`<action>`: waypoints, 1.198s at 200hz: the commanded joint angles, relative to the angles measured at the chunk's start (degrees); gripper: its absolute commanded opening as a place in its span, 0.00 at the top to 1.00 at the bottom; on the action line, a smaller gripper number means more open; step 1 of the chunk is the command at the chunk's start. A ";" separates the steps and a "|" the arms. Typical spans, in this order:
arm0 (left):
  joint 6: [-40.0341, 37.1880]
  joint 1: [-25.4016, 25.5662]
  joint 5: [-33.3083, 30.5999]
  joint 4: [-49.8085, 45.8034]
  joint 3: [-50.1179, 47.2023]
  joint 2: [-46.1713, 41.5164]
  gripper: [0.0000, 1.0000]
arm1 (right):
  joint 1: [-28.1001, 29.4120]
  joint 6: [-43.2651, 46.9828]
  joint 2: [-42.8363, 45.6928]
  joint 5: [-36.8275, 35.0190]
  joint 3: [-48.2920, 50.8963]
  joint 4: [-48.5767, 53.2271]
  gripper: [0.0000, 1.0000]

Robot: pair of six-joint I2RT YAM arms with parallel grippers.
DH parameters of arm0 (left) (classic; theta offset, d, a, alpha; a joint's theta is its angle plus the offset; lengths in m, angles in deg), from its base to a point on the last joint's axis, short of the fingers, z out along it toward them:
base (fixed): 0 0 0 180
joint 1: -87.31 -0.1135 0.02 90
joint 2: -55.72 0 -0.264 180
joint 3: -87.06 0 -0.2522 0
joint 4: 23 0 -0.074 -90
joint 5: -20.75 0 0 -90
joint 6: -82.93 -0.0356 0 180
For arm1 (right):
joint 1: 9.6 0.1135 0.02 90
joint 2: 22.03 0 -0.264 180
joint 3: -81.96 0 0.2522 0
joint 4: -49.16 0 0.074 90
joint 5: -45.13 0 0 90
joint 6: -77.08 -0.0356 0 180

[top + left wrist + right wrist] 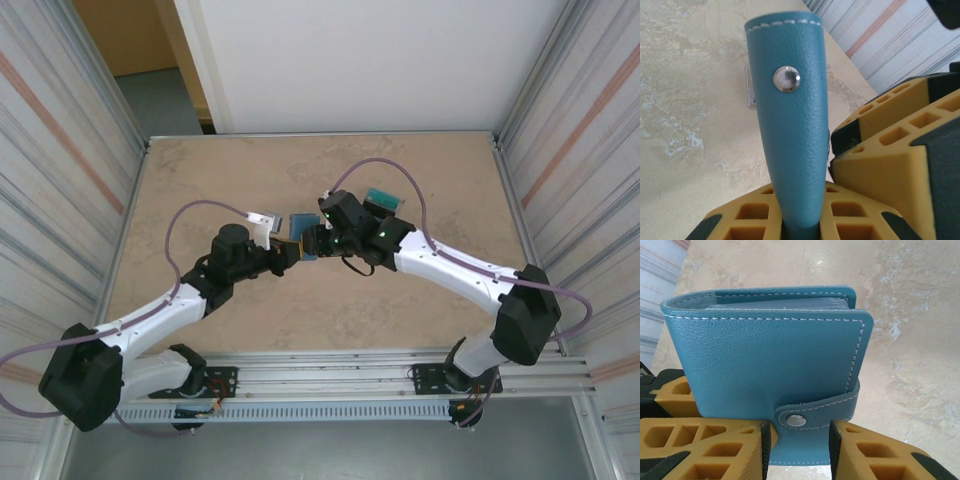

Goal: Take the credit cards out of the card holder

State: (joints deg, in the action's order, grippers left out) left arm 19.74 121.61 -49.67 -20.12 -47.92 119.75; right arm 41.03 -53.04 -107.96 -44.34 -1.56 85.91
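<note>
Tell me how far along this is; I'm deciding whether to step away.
Done: the card holder is held up, the left pincer shut on it; a teal pile, possibly cards, lies on the table. In hand: the right pincer, jaws apart, at the snap tab. Left: the tab is fastened, so unsnapping, opening and emptying it.

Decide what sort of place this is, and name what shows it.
Probably a robot test cell, not a home or shop: a marble-patterned table boxed in by striped and plain white walls, with a left arm and a right arm bolted to an aluminium rail at its near edge.
</note>
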 commanded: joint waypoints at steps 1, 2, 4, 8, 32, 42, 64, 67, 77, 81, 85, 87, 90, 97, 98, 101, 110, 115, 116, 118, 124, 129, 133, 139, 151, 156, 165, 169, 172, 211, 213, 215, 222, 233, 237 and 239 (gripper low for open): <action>0.44 0.16 1.25 3.48 1.21 0.48 1.00 | 0.26 -1.10 -1.15 1.57 -2.45 -1.94 0.63; 0.44 0.15 1.30 3.44 1.23 0.48 1.00 | 0.26 -1.06 -1.25 1.57 -2.47 -1.96 0.63; 0.44 0.22 1.33 3.47 1.25 0.53 1.00 | 0.26 -0.98 -1.36 1.66 -2.48 -2.04 0.63; 0.44 0.23 1.42 3.56 1.19 0.63 1.00 | 0.27 -1.01 -1.48 1.77 -2.52 -2.12 0.63; 0.61 0.15 2.36 4.03 1.25 1.13 1.00 | 0.22 -0.63 -2.14 1.72 -3.20 -2.26 0.62; 0.69 0.21 2.75 4.28 1.19 1.34 1.00 | 0.29 -0.55 -2.46 1.30 -3.32 -2.27 0.61; 0.71 0.20 4.31 5.30 1.22 1.60 1.00 | 0.30 -0.16 -3.08 -0.28 -3.45 -2.03 0.60; 0.70 0.20 4.45 5.48 1.23 1.59 1.00 | 0.32 -0.12 -3.18 -0.46 -3.53 -1.98 0.61; 0.73 0.23 5.14 5.93 1.20 1.58 1.00 | 0.26 0.03 -3.53 -1.51 -3.62 -1.55 0.62; 0.62 0.20 5.42 6.06 1.17 1.58 1.00 | 0.26 0.12 -3.55 -1.98 -3.68 -1.36 0.63; 0.52 0.17 5.64 6.21 1.14 1.46 1.00 | 0.26 0.14 -3.67 -2.50 -3.67 -1.21 0.63; 0.53 0.22 5.69 6.32 1.16 1.45 1.00 | 0.26 0.15 -3.71 -2.81 -3.69 -1.13 0.64; 0.45 0.16 5.88 6.30 1.16 1.36 1.00 | 0.24 0.14 -3.74 -3.20 -3.66 -0.96 0.64; 0.40 0.15 6.15 6.42 1.16 1.19 1.00 | 0.22 0.14 -3.74 -4.07 -3.58 -0.63 0.65; 0.33 0.15 6.16 6.44 1.16 1.19 1.00 | 0.19 0.13 -3.81 -4.23 -3.61 -0.60 0.65; 0.27 0.15 6.13 6.39 1.17 1.04 1.00 | 0.24 0.14 -3.88 -4.65 -3.56 -0.45 0.65; 0.05 0.16 6.37 6.43 1.17 0.74 1.00 | 0.00 0.18 -3.97 -5.40 -3.61 -0.14 0.66; -0.07 0.15 6.56 6.38 1.07 0.53 1.00 | -0.09 0.06 -3.93 -5.54 -3.57 -0.13 0.67; -0.12 0.15 6.54 6.38 1.07 0.50 1.00 | -0.14 0.09 -3.96 -5.63 -3.56 -0.13 0.67; -0.16 0.22 6.53 6.34 1.08 0.42 1.00 | -0.15 0.05 -4.04 -5.63 -3.55 -0.13 0.67; -0.32 0.15 6.61 6.25 1.09 0.16 1.00 | -0.20 0.01 -4.05 -5.59 -3.48 -0.13 0.68; -0.34 0.20 6.52 6.22 1.02 -0.09 1.00 | -0.34 -0.12 -4.14 -5.50 -3.48 -0.13 0.69; -0.48 0.22 6.31 5.99 0.95 -0.19 1.00 | -0.35 -0.19 -4.16 -5.43 -3.52 -0.13 0.69; -0.49 0.22 6.05 5.71 0.95 -0.41 1.00 | -0.35 -0.22 -4.24 -5.24 -3.46 -0.21 0.69; -0.61 0.15 5.29 5.38 0.84 -0.69 1.00 | -0.36 -0.16 -4.49 -4.93 -3.45 -0.25 0.71; -0.62 0.18 4.96 5.33 0.81 -0.80 1.00 | -0.36 -0.22 -4.51 -4.86 -3.48 -0.30 0.72; -0.62 0.16 4.64 5.24 0.57 -0.91 1.00 | -0.36 -0.22 -4.59 -4.69 -3.46 -0.24 0.73; -0.52 0.17 4.52 5.23 0.51 -0.92 1.00 | -0.34 -0.18 -4.68 -4.67 -3.48 -0.30 0.74; -0.53 0.18 4.36 5.24 0.47 -0.92 1.00 | -0.36 -0.22 -4.63 -4.60 -3.44 -0.28 0.74; -0.16 0.23 3.58 5.12 0.28 -0.77 1.00 | -0.31 -0.29 -4.51 -4.64 -3.28 -0.17 0.81; -0.17 0.19 3.57 5.14 0.20 -0.75 1.00 | -0.35 -0.26 -4.38 -4.66 -3.21 -0.18 0.81; -0.18 0.20 3.51 5.11 0.24 -0.77 1.00 | -0.35 -0.28 -4.39 -4.64 -3.20 -0.14 0.81; -0.17 0.19 3.47 5.11 0.24 -0.76 1.00 | -0.36 -0.30 -4.24 -4.80 -3.13 -0.20 0.82; -0.18 0.15 3.34 5.11 0.21 -0.85 1.00 | -0.35 -0.39 -4.07 -4.97 -2.98 -0.13 0.84; -0.15 0.19 3.28 5.07 0.23 -0.91 1.00 | -0.36 -0.33 -3.99 -5.02 -2.93 -0.13 0.84; -0.17 0.16 3.24 5.00 0.23 -0.96 1.00 | -0.34 -0.34 -3.92 -5.08 -2.91 -0.13 0.84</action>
State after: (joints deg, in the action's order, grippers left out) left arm 20.18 121.07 -48.84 -19.00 -48.07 121.32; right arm 40.92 -53.02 -110.93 -46.76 -3.63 86.13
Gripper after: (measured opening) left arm 0.170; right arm 0.170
